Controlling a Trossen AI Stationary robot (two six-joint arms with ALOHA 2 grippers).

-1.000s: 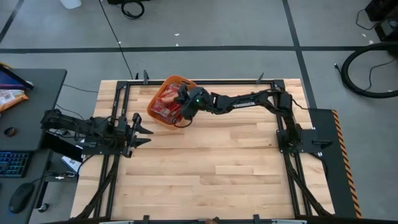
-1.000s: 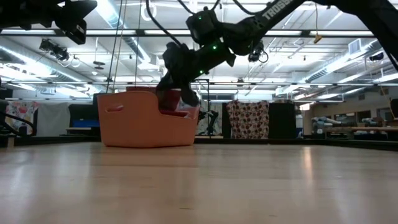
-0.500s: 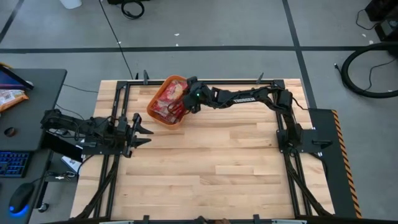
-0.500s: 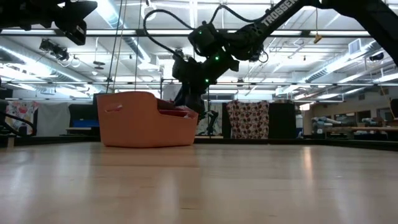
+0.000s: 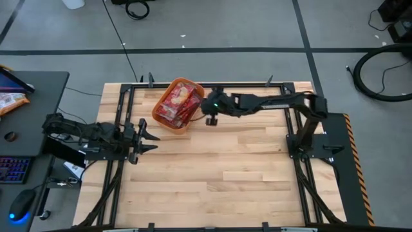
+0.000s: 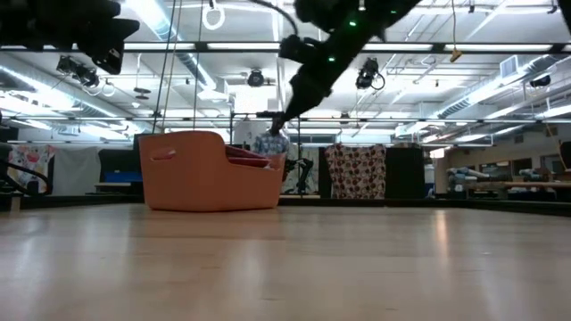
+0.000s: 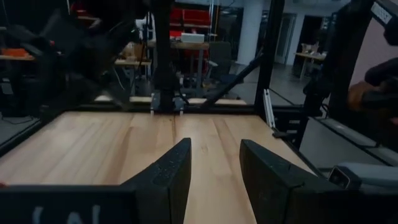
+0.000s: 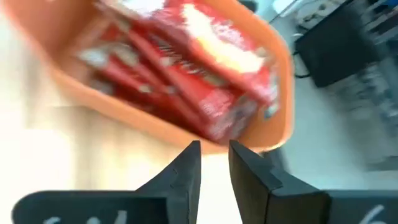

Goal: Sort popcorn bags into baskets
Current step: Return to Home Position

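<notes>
At the counter's [image 5: 225, 174] 9 o'clock edge the left tool [image 5: 143, 133] is waiting, its fingers [image 7: 168, 177] standing apart and holding nothing, aimed along the bare wood. It is lying well apart from everything else, so I judge little risk from that side.

Toward 11 o'clock the orange basket [image 5: 158, 113] is sitting on the counter with the popcorn bags [image 5: 177, 103] lying inside it, stacked at a slant and filling it nearly to the rim. No red packet is showing loose on the wood, so the sorting looks done.

Just off the basket's 3 o'clock side the right tool [image 5: 210, 120] is hanging above the counter, its fingers [image 8: 186, 177] narrowly apart with nothing between them, looking onto the near rim [image 8: 155, 124] and the topmost bags [image 8: 199, 74].

The danger is sitting here. If the right arm is swinging home low or cutting toward 9 o'clock, a finger could be catching the rolled rim and shoving or tipping the light tub. With the pile riding so high, even a small jolt could be sliding a glossy bag over the edge.
</notes>
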